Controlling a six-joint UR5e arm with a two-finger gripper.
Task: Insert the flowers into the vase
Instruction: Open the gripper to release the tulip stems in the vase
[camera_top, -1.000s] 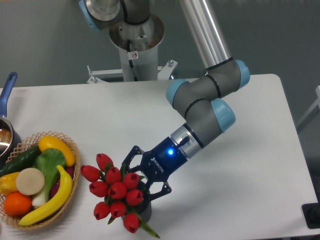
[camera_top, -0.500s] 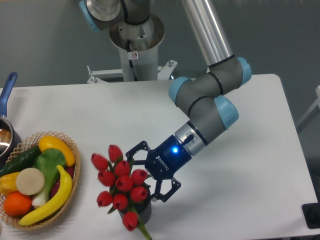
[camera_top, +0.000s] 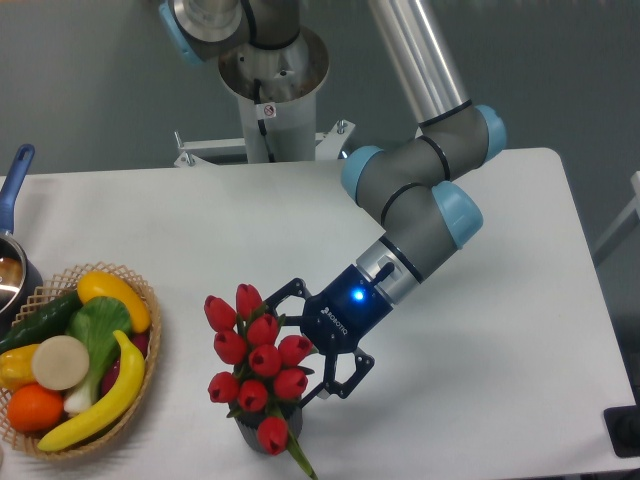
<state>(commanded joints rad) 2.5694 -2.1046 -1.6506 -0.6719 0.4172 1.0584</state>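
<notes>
Roughly ten red tulips (camera_top: 258, 360) stand in one dark grey vase (camera_top: 262, 438) near the table's (camera_top: 520, 330) front edge, blooms hiding its rim. My gripper (camera_top: 318, 352) sits spread wide just beside the blooms, gripping nothing. One wicker basket (camera_top: 150, 345) of produce and one blue-handled pot (camera_top: 14, 190) lie left.

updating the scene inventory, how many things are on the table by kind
bunch of flowers: 1
vase: 1, mostly hidden under the blooms
wicker basket of fruit and vegetables: 1
pot with a blue handle: 1
Total: 4, not counting the gripper.
</notes>
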